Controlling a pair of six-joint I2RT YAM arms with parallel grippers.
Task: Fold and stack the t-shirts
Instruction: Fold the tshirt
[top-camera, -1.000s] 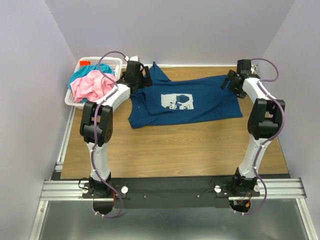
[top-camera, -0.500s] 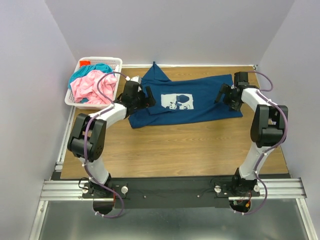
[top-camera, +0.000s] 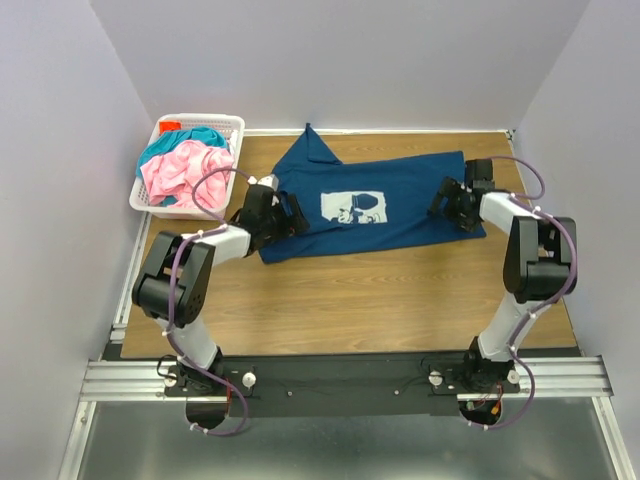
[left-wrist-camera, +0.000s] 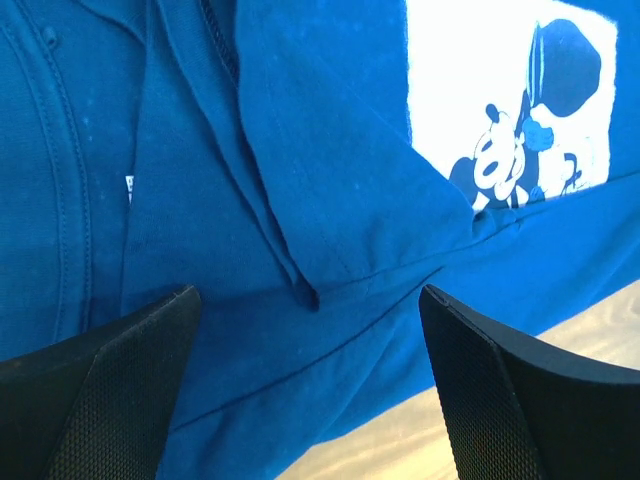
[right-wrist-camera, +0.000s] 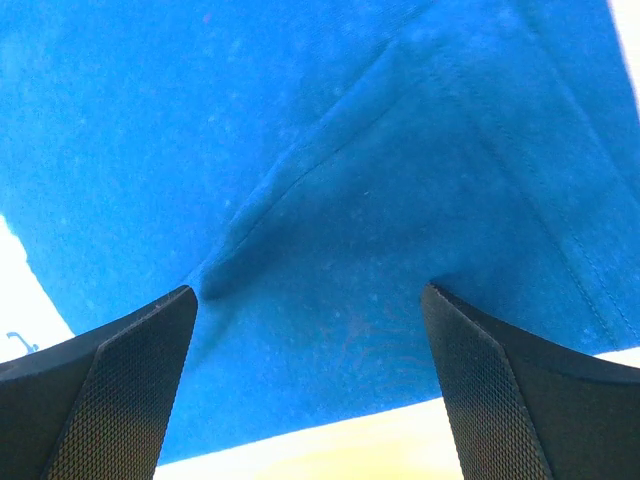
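Note:
The dark blue t-shirt (top-camera: 370, 205) with the white cartoon-mouse print (top-camera: 353, 206) lies spread on the wooden table (top-camera: 350, 295), its left part folded over. My left gripper (top-camera: 285, 215) is open low over the shirt's left near edge; the left wrist view shows blue folds (left-wrist-camera: 300, 250) and the print (left-wrist-camera: 510, 110) between its fingers (left-wrist-camera: 110, 390). My right gripper (top-camera: 450, 203) is open low over the shirt's right near edge; its view shows blue cloth (right-wrist-camera: 320, 200) between the fingers (right-wrist-camera: 520, 400). The pink t-shirt (top-camera: 180, 172) and teal t-shirt (top-camera: 185, 138) lie bunched in the basket.
The white lattice basket (top-camera: 225, 124) stands at the table's back left corner. Grey walls close in on the left, back and right. A metal rail (top-camera: 350, 378) with both arm bases runs along the near edge.
Both grippers have come down and toward me, from the shirt's far corners to its near edge. The shirt's left side is now flatter and slightly shifted.

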